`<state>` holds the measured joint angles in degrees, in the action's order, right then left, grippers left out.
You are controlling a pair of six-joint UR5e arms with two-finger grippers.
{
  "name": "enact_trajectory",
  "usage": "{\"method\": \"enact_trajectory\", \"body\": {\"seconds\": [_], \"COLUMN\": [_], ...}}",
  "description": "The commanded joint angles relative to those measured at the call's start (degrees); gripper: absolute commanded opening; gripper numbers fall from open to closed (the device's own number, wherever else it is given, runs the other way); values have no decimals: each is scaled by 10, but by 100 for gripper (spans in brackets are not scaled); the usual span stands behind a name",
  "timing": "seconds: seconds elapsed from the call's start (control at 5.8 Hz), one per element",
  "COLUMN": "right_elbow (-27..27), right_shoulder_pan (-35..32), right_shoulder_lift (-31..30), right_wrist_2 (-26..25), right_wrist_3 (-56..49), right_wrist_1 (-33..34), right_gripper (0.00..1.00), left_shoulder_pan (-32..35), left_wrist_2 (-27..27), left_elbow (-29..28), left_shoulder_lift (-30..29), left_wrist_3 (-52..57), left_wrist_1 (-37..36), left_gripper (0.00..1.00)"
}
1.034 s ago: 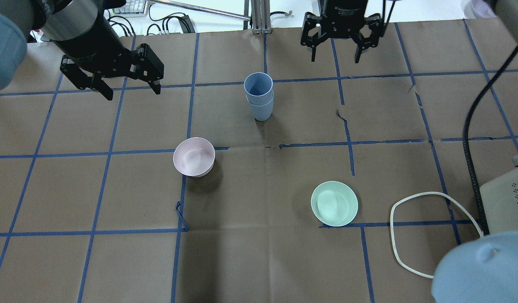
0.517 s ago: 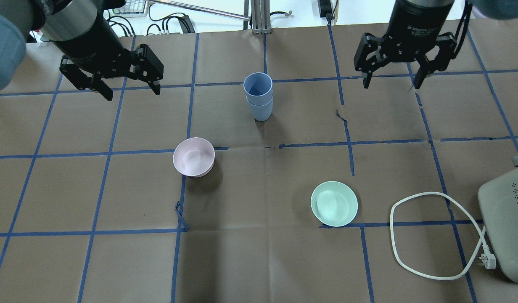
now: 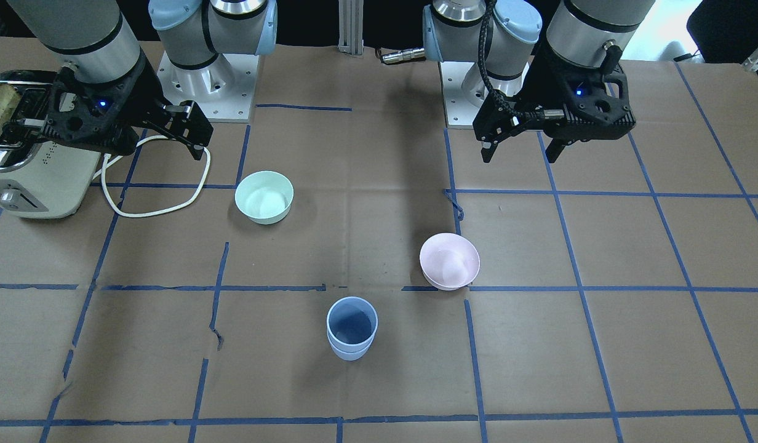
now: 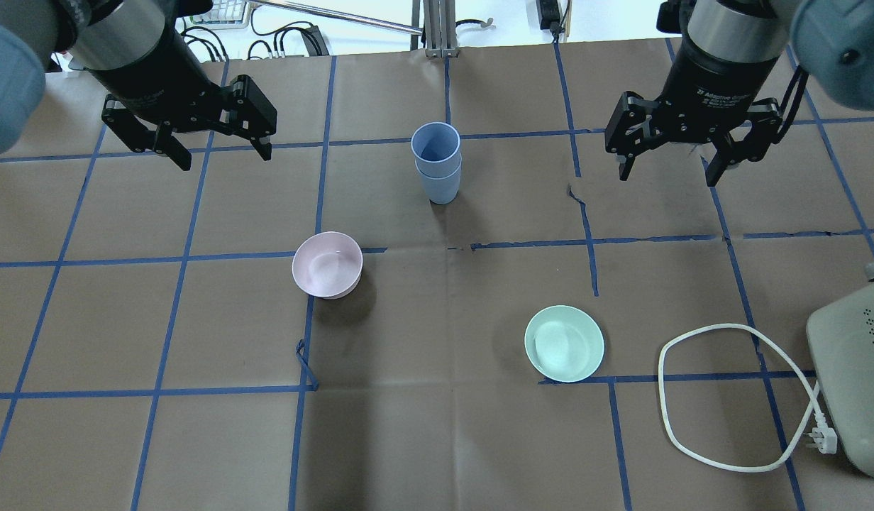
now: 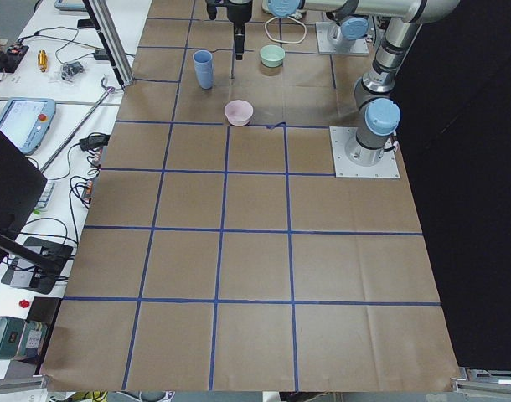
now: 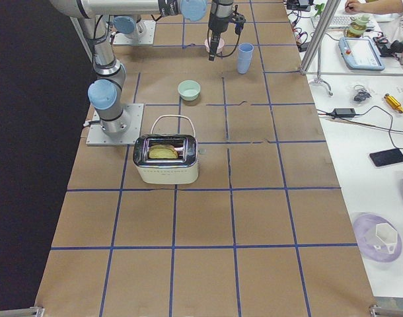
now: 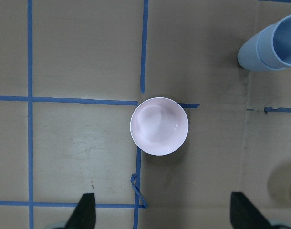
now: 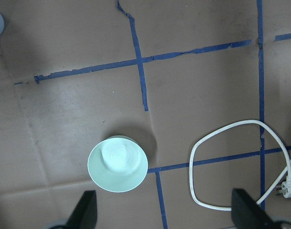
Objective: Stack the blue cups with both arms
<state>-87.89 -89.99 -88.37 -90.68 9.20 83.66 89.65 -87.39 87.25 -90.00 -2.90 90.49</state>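
The two pale blue cups [image 4: 435, 163] stand nested one inside the other, upright, at the far middle of the table; they also show in the front view [image 3: 352, 329] and at the top right of the left wrist view [image 7: 274, 45]. My left gripper [image 4: 224, 156] is open and empty, raised to the left of the stack. My right gripper [image 4: 667, 177] is open and empty, raised to the right of it. Neither gripper touches the cups. In the front view my left gripper [image 3: 519, 157] hangs near its base.
A pink bowl [image 4: 327, 264] sits nearer than the cups on the left, and a mint-green bowl [image 4: 564, 343] on the right. A toaster [image 4: 852, 383] with a looped white cord [image 4: 721, 397] stands at the right edge. The table has brown paper with blue tape lines.
My right gripper has moved from the far middle of the table to the right and nearer, still open. The left gripper and the stacked cups have not moved.
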Motion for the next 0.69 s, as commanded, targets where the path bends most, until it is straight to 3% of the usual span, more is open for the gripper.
{"method": "enact_trajectory", "body": {"seconds": [0.0, 0.52], "right_elbow": [-1, -3], "right_shoulder_pan": [-4, -4], "right_shoulder_lift": [4, 5], "right_wrist_2": [-1, -1], "right_wrist_3": [-1, -4], "right_wrist_1": [12, 13], "right_gripper": [100, 100], "left_shoulder_pan": [0, 0], "left_wrist_2": [0, 0], "left_elbow": [0, 3], "left_shoulder_lift": [0, 1], "left_wrist_3": [0, 0], "left_wrist_1": [0, 0], "left_gripper": [99, 99]}}
